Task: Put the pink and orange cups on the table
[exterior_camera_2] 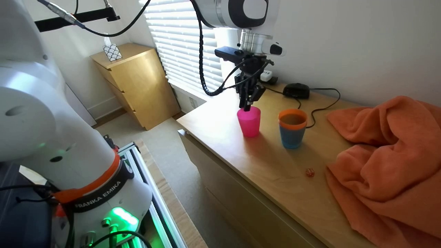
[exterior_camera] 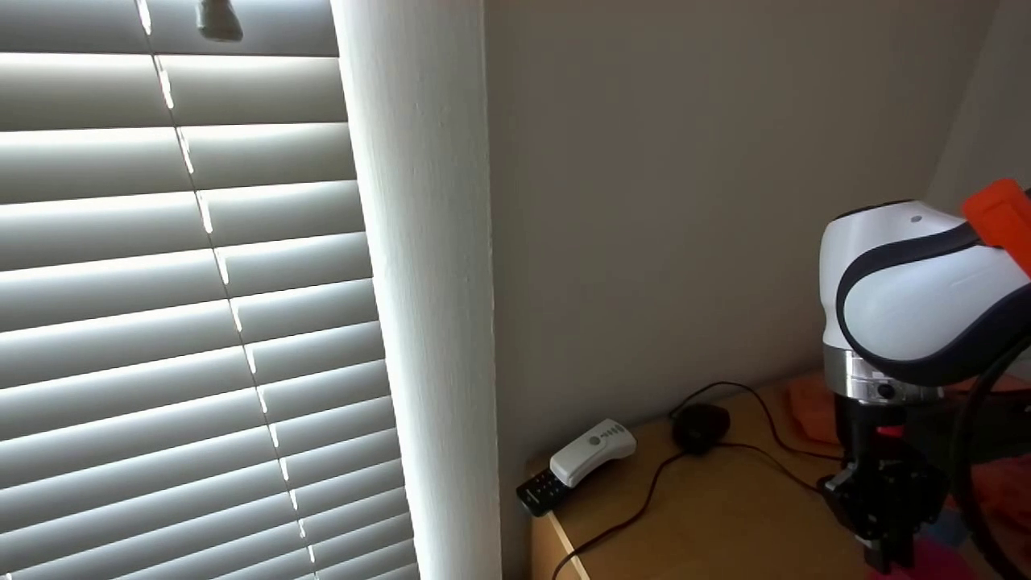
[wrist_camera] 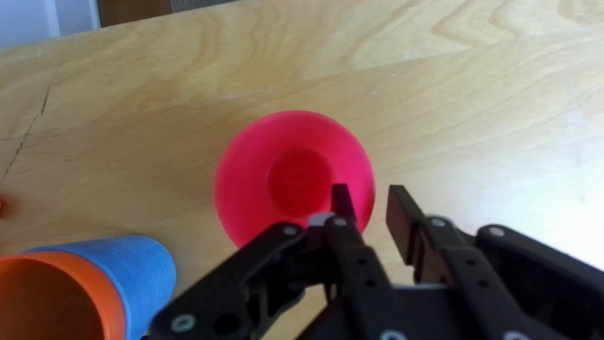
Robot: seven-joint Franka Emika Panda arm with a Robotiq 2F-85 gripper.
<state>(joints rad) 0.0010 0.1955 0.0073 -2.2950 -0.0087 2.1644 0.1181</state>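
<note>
The pink cup stands upright on the wooden table, left of the other cups. In the wrist view the pink cup is seen from above, with its inside empty. The orange cup sits nested in a blue cup. In the wrist view the orange cup and blue cup lie at lower left. My gripper is partly open and points down at the pink cup's rim. In the wrist view my gripper has one finger over the cup's inside and one outside the rim.
An orange cloth is heaped at the table's right. A small red die lies in front of the nested cups. A black device with cables stands by the wall, and a white remote lies at the table's corner.
</note>
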